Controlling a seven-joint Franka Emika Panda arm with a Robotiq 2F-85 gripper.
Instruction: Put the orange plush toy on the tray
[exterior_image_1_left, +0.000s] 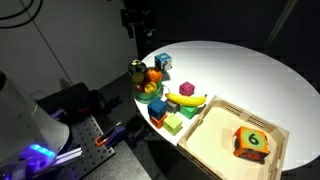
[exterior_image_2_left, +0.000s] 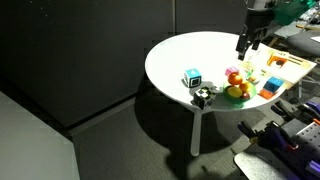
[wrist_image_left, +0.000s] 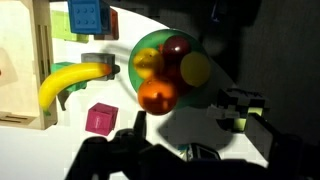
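Round white tabletop (exterior_image_1_left: 240, 70): tray (exterior_image_1_left: 215, 138) holds cube marked 6 (exterior_image_1_left: 251, 142); banana (exterior_image_1_left: 187, 97) beside fruit bowl (exterior_image_1_left: 150, 88), orange plush toy (exterior_image_1_left: 155, 73) seemingly inside.

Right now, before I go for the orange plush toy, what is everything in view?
table: one, white, round.
tray: one, light wood, at the table edge.
numbered cube: one, orange-red with green 6, in the tray.
bowl: one, green, beside the banana.
orange plush toy: one, orange, in the bowl.
red fruit: one, red, in the bowl.
yellow fruit: two, yellow, in the bowl.
banana: one, yellow, between bowl and tray.
blue cubes: two, blue, near the bowl.
pink cube: one, pink, beside the banana.
small blocks: several, mostly green, near the tray.
dark object: one, black and green, beside the bowl; unidentifiable.
gripper: one, dark, open, above the table, empty.
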